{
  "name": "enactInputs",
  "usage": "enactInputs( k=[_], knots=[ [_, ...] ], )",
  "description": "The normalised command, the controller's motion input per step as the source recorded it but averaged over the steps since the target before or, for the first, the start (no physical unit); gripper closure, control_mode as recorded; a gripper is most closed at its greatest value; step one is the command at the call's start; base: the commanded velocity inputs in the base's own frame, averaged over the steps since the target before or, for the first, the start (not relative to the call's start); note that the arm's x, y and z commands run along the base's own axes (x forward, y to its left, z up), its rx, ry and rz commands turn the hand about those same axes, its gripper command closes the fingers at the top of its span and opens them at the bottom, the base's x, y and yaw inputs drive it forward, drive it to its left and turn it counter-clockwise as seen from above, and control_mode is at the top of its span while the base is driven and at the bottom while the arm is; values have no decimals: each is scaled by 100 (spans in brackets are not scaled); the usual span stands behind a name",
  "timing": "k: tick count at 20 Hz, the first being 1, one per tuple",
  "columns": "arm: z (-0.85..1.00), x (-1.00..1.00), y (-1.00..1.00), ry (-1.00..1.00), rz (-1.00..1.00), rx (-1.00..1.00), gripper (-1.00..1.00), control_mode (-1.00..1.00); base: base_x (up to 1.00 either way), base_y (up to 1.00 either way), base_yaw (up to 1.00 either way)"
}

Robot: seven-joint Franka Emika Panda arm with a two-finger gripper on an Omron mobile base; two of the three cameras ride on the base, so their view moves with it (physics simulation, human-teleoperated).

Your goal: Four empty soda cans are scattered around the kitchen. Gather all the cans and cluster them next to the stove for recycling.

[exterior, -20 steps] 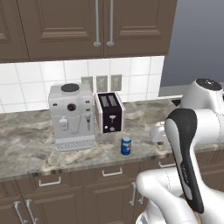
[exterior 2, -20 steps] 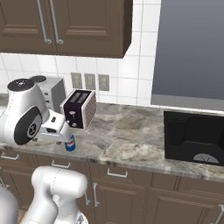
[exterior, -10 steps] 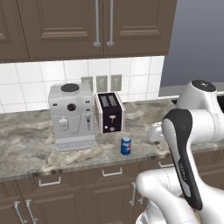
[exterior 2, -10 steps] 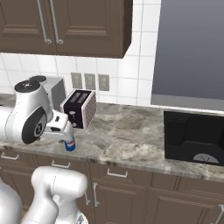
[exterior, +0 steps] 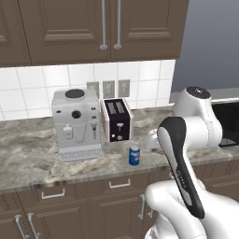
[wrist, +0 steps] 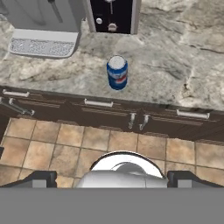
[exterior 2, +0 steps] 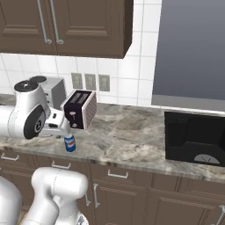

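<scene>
A blue soda can [exterior: 134, 156] with a white band stands upright on the marble table [exterior: 28, 161], near its front edge, just in front of the black toaster [exterior: 116, 120] and to the right of the white coffee machine [exterior: 76, 123]. The gripper [wrist: 112, 178] hangs above the floor in front of the cabinets, jaws spread wide apart, holding nothing, with the can ahead of it. A black sink [exterior 2: 195, 137] sits at the table's right end, well apart from the can.

A glossy white arm [exterior: 189, 135] of rounded segments, with dark joint bands and grey-capped joints.
</scene>
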Motion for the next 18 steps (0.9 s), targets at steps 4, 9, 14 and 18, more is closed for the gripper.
enactInputs(
  k=[4,9,14,18],
  knots=[
    [-10,32,7,4,0,0,-100,-100,0,0,0],
    [-27,34,8,4,0,0,-100,-100,0,0,0],
    [-25,28,12,1,0,0,-100,-100,0,0,0],
    [-27,26,5,0,0,0,-100,-100,0,0,0]
  ],
)
